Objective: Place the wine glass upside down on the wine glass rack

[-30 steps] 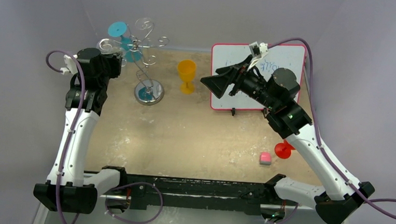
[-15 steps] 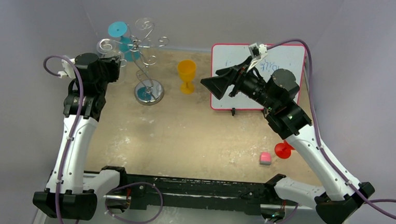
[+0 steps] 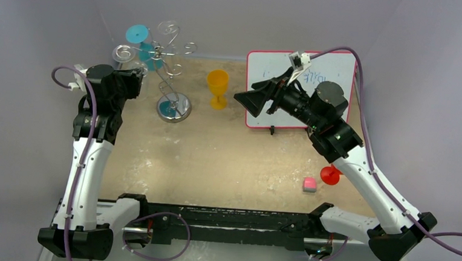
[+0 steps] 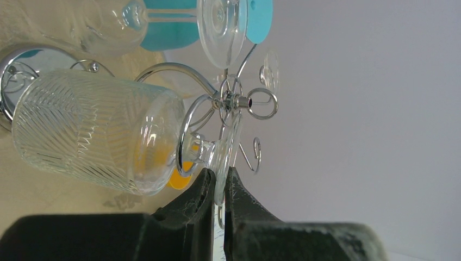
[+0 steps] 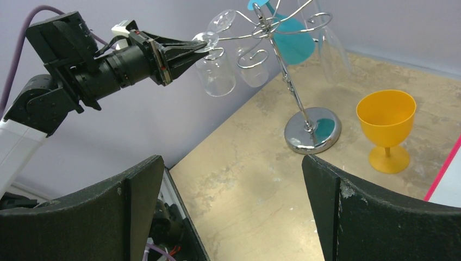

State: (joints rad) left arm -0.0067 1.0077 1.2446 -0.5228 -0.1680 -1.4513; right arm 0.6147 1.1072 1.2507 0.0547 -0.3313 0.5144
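At the outer curl of the wine glass rack (image 4: 239,100), our left tool (image 4: 220,174) pinches the foot of the wine glass (image 4: 98,141), bowl downward, its stem seemingly inside the wire loop. We judge it rigid, slick and brittle, best held by the foot. Our right tool (image 5: 231,163) hangs spread and empty.

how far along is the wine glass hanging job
Nearly done: the wine glass hangs bowl-down with its stem in a curl of the wine glass rack. In hand: the left gripper is shut on its foot. Left: open and back away.
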